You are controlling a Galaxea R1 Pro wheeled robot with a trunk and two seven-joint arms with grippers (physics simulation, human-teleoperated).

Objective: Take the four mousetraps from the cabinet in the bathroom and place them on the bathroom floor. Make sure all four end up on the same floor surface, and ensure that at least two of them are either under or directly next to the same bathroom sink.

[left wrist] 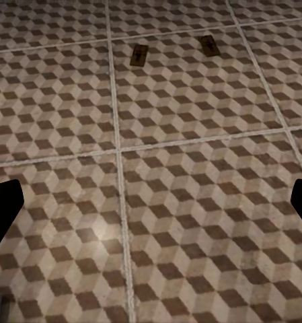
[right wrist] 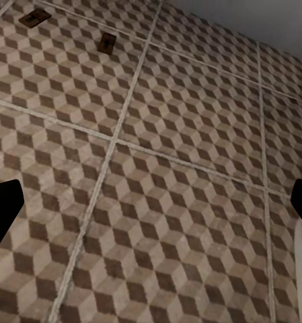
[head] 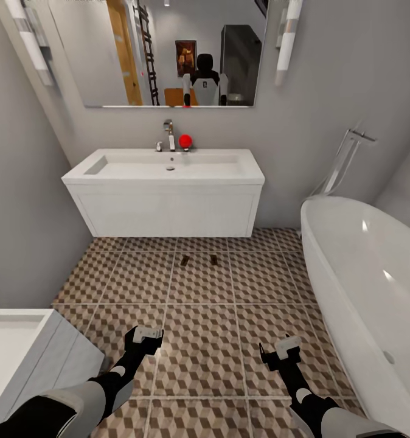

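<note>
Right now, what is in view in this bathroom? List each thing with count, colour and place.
mousetraps: two, brown, side by side on the floor just in front of the sink
sink: one, white, on the far wall
tap: one, chrome, behind the basin
red ball: one, beside the tap
mirror: one, above the sink
bathtub: one, white, at right
white unit: one, near left
floor: brown-and-beige cube tiles
left end effector: open, empty
right end effector: open, empty
</note>
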